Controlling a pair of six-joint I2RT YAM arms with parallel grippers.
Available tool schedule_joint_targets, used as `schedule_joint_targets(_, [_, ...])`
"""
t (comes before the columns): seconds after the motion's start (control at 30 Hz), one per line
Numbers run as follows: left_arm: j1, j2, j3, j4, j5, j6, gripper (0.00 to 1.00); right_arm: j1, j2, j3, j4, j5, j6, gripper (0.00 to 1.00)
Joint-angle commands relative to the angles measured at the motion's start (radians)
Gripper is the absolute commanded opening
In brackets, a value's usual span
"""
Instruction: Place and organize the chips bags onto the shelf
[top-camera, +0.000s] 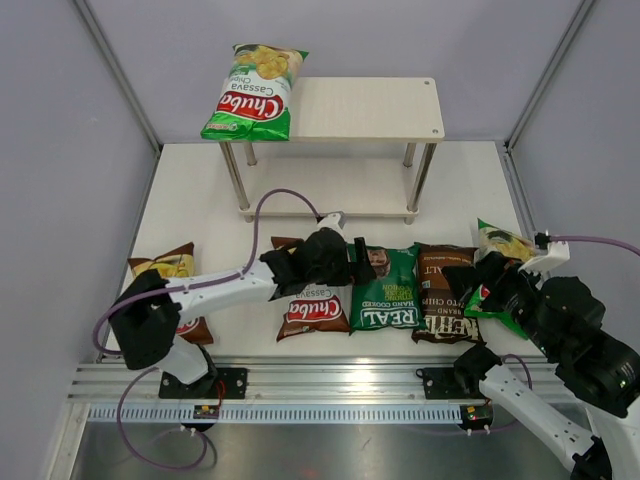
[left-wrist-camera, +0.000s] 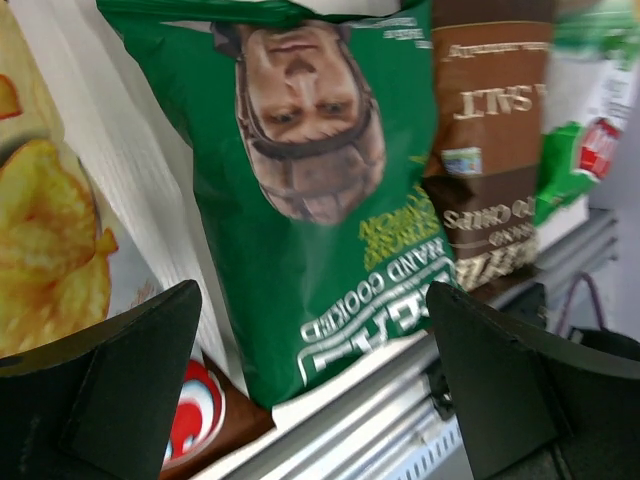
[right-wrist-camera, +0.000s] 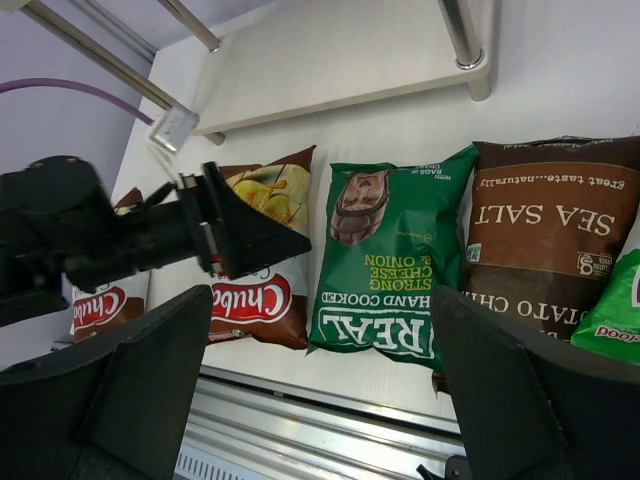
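Observation:
One light-green Chuba bag (top-camera: 252, 92) lies on the left end of the shelf's (top-camera: 370, 108) top board. On the table in front lie two brown Chuba bags (top-camera: 312, 312) (top-camera: 172, 268), the dark-green REAL bag (top-camera: 388, 292), the dark-brown Kettle bag (top-camera: 445, 292) and a second light-green Chuba bag (top-camera: 500, 245). My left gripper (top-camera: 366, 262) is open and empty, hovering over the REAL bag's (left-wrist-camera: 320, 200) upper left edge. My right gripper (top-camera: 475, 280) is open and empty above the Kettle bag's right side, looking across the row (right-wrist-camera: 390, 260).
The shelf's lower board (right-wrist-camera: 340, 70) and metal legs (top-camera: 421, 176) stand just behind the row of bags. Grey walls close in the left, right and back. A metal rail (top-camera: 330, 378) runs along the table's near edge.

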Motion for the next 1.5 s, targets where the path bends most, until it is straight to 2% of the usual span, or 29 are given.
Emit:
schedule_joint_targets(0.0, [-0.012, 0.118, 0.094, 0.044, -0.057, -0.027, 0.98, -0.001, -0.018, 0.041, -0.041, 0.014, -0.002, 0.97])
schedule_joint_targets(0.1, [-0.016, 0.195, 0.097, 0.061, -0.068, -0.05, 0.95, -0.001, -0.039, 0.035, -0.038, -0.016, -0.002, 0.97])
schedule_joint_targets(0.3, [-0.017, 0.252, 0.01, 0.157, -0.062, -0.099, 0.89, -0.001, -0.056, 0.009, -0.035, -0.035, -0.001, 0.97])
schedule_joint_targets(0.33, [-0.017, 0.261, -0.001, 0.212, -0.053, -0.103, 0.85, -0.001, -0.056, 0.006, -0.032, -0.038, -0.001, 0.97])
schedule_joint_targets(0.43, [-0.018, 0.29, -0.039, 0.29, -0.024, -0.132, 0.82, -0.003, -0.055, -0.014, -0.012, -0.055, -0.001, 0.97])
schedule_joint_targets(0.6, [-0.035, 0.298, -0.088, 0.363, -0.04, -0.175, 0.71, -0.001, -0.053, -0.048, 0.023, -0.089, 0.007, 0.97])
schedule_joint_targets(0.63, [-0.043, 0.289, -0.099, 0.37, -0.05, -0.179, 0.68, -0.001, -0.052, -0.051, 0.031, -0.092, 0.009, 0.97])
schedule_joint_targets(0.67, [-0.046, 0.281, -0.105, 0.374, -0.069, -0.188, 0.58, -0.001, -0.052, -0.059, 0.031, -0.099, 0.01, 0.97])
schedule_joint_targets(0.7, [-0.052, 0.274, -0.116, 0.374, -0.083, -0.192, 0.52, -0.001, -0.053, -0.062, 0.034, -0.101, 0.012, 0.97])
schedule_joint_targets(0.77, [-0.066, 0.234, -0.124, 0.371, -0.125, -0.195, 0.47, -0.001, -0.053, -0.066, 0.037, -0.105, 0.012, 0.97])
schedule_joint_targets(0.8, [-0.072, 0.217, -0.124, 0.361, -0.142, -0.198, 0.4, -0.001, -0.053, -0.068, 0.039, -0.107, 0.015, 0.97])
schedule_joint_targets(0.87, [-0.085, 0.167, -0.13, 0.337, -0.183, -0.195, 0.37, -0.001, -0.056, -0.074, 0.042, -0.106, 0.013, 0.97])
schedule_joint_targets(0.9, [-0.09, 0.15, -0.133, 0.326, -0.197, -0.195, 0.3, -0.001, -0.056, -0.075, 0.042, -0.107, 0.016, 0.97])
schedule_joint_targets(0.97, [-0.095, 0.096, -0.142, 0.325, -0.224, -0.189, 0.27, -0.003, -0.058, -0.083, 0.045, -0.11, 0.019, 0.97])
schedule_joint_targets(1.0, [-0.096, 0.077, -0.145, 0.323, -0.232, -0.186, 0.21, -0.001, -0.059, -0.085, 0.045, -0.11, 0.021, 0.97])
schedule_joint_targets(1.1, [-0.101, 0.005, -0.15, 0.315, -0.243, -0.179, 0.15, -0.001, -0.064, -0.097, 0.048, -0.106, 0.024, 0.97])
schedule_joint_targets(1.33, [-0.116, -0.156, -0.136, 0.291, -0.248, -0.153, 0.14, -0.003, -0.058, -0.148, 0.045, -0.055, 0.056, 0.97])
schedule_joint_targets(1.47, [-0.128, -0.239, -0.113, 0.277, -0.245, -0.113, 0.12, -0.001, -0.079, -0.177, 0.085, -0.127, 0.11, 0.97])
